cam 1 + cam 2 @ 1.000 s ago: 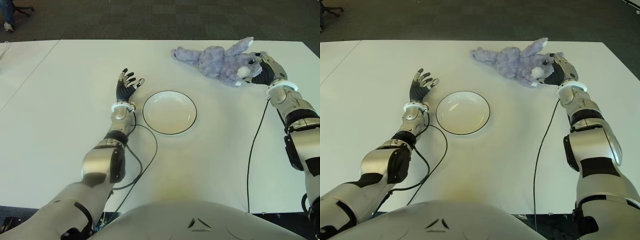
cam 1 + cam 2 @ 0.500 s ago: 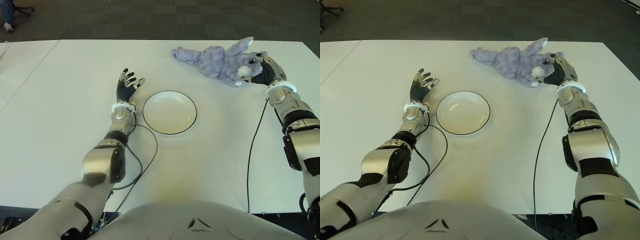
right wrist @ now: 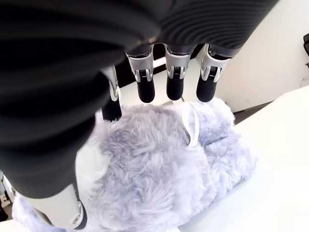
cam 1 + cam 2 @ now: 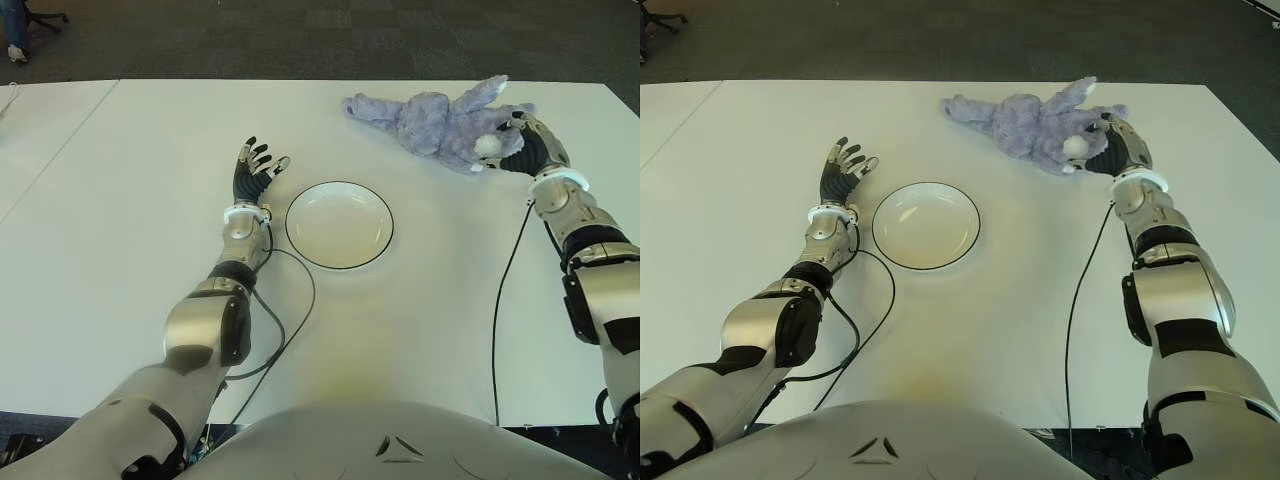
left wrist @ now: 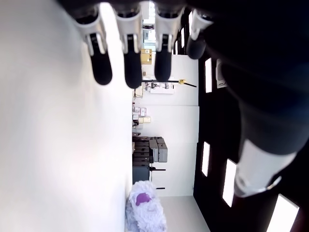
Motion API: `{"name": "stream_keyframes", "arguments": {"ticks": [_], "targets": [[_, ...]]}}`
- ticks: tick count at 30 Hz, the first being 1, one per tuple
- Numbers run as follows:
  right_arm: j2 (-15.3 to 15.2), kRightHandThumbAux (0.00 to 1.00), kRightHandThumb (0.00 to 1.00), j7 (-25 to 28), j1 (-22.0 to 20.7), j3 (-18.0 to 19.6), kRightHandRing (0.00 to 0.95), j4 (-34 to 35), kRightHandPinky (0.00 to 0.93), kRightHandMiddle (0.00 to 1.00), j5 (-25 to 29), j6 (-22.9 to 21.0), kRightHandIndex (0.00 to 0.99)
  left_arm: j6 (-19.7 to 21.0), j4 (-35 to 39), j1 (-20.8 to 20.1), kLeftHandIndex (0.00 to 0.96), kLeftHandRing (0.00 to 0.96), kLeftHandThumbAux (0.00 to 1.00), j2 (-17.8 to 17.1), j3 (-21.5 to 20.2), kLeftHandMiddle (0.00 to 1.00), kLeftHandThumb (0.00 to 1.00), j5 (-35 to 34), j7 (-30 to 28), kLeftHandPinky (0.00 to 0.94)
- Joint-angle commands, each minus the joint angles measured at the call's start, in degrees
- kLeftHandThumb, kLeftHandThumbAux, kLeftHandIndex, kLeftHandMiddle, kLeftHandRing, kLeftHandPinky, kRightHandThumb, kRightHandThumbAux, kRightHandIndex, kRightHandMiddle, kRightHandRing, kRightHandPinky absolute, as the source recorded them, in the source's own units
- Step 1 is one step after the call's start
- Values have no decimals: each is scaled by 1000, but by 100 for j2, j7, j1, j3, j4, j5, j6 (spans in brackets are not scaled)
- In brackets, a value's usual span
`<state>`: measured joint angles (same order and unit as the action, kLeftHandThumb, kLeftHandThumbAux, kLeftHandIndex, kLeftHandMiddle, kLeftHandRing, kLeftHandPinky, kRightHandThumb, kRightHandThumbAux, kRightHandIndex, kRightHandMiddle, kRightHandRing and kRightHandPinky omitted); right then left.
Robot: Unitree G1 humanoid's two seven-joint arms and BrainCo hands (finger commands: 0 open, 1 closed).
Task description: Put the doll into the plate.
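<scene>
Doll (image 4: 440,124) w/ right hand (image 4: 527,143) fingers (image 3: 175,87) spread over it, grip unclear, left hand (image 4: 253,170) fingers relaxed, plate (image 4: 339,225) bare.

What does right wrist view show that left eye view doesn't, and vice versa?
Only the right wrist view: the right hand's fingers extended over the doll's fur, a white ribbon on it.
Only the left eye view: the plate empty at table centre, the left hand open to its left.
Both: the purple doll lying on the table, the right hand against it.

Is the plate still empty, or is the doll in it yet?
Empty. The plate shows only its bare white inside; the doll lies on the table beyond it, with the right hand against it.
</scene>
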<state>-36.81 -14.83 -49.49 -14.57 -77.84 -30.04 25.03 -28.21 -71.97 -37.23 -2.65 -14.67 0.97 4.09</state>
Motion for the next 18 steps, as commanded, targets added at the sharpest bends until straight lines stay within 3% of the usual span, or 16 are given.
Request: {"name": "stream_keyframes", "arguments": {"ticks": [1, 18], "targets": [[194, 769, 217, 92, 201, 6, 1, -59, 20, 43, -2, -124, 276, 643, -517, 667, 49, 201, 734, 305, -21, 177, 23, -58, -67, 220], [454, 770, 268, 4, 211, -1, 29, -50, 60, 60, -24, -207, 251, 623, -514, 653, 33, 178, 719, 334, 22, 158, 11, -16, 5, 196]]}}
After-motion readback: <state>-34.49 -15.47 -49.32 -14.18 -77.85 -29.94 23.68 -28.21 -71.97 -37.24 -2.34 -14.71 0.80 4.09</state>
